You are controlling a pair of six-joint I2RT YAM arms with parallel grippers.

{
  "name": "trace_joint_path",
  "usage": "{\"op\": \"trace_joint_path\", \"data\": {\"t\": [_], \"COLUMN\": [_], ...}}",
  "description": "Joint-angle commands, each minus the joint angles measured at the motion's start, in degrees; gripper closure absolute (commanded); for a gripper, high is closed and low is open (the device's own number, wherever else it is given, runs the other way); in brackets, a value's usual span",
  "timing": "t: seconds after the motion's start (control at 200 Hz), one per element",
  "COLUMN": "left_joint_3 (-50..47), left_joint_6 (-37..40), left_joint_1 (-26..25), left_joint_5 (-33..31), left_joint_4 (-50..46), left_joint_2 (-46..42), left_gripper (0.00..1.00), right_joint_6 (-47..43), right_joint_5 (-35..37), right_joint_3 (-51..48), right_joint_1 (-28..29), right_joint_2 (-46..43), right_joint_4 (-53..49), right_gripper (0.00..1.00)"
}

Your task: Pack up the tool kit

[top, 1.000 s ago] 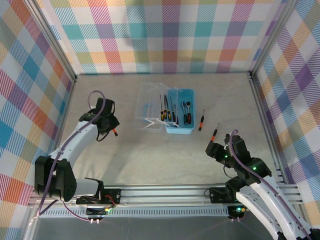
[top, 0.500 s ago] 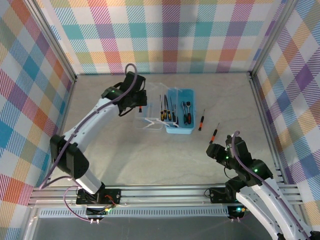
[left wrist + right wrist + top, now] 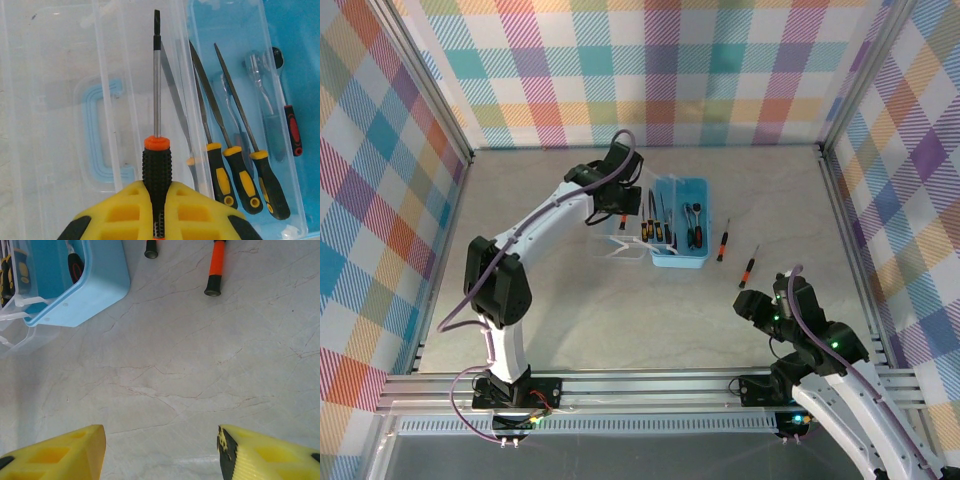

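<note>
Left gripper (image 3: 156, 192), clamped on black-orange screwdriver (image 3: 157, 100), swung in from 9 o'clock to over clear lid (image 3: 45, 100); drop into lid likely next. Right gripper (image 3: 161, 440) wide open, empty

I get bright, even light from overhead on every feed, with only soft shadows, such as a faint grey one on the table (image 3: 165, 370) ahead and left of my right claw (image 3: 160, 436). Ahead of my left claw (image 3: 157, 189), the screwdriver (image 3: 157, 165) shaft carries a pale streak of glare and the clear lid (image 3: 55, 75) looks milky. Both claws' yellow fingers (image 3: 60, 452) sit soft and out of focus at the near edge.
</note>
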Motion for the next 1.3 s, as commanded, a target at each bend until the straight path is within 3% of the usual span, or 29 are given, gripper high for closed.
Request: {"op": "trace_joint_path", "data": {"t": [0.0,0.325,0.47,0.575,0.78,0.915,1.1,1.2,1.3], "left_joint_3": [4.44,7.42,6.39,6.85,10.11,11.85,5.18,-7.12,-23.45], "left_joint_6": [1.32,-0.22,-1.11,-1.48,-1.15,-0.61,-1.46,-3.54,-7.63], "left_joint_1": [-0.39,-0.38,-0.38,-0.39,-0.38,-0.3,-0.12,-0.12,-0.11], "left_joint_5": [0.92,1.92,2.83,5.38,10.67,9.06,6.95,4.61,-0.78], "left_joint_4": [-2.59,-3.54,-3.24,-3.95,-6.2,-8.01,-6.11,-0.19,6.05], "left_joint_2": [3.29,8.33,7.95,7.14,3.78,1.04,-9.48,-21.12,-35.8], "left_gripper": [0.92,0.93,0.88,0.79,0.42,0.37,0.37,0.36,0.24], "right_joint_6": [0.52,0.29,0.09,-0.03,-0.6,-0.66,-1.08,-1.31,-1.4], "right_joint_5": [-0.76,-0.5,-0.32,-0.31,-0.41,-0.5,0.71,2.91,5.3], "right_joint_3": [-0.44,-0.66,-0.67,-0.46,1.0,1.65,2.53,3.07,3.51], "right_joint_1": [-0.18,-0.18,-0.18,-0.18,-0.2,-0.18,-0.2,-0.18,-0.21], "right_joint_2": [-0.76,-1.06,-1.03,-0.86,0.41,1.17,1.95,3.13,5.03], "right_joint_4": [-1.12,-1.65,-1.83,-1.75,-1.66,-1.54,-1.66,-1.81,-1.2], "right_gripper": [0.39,0.39,0.38,0.38,0.38,0.38,0.38,0.38,0.39]}}
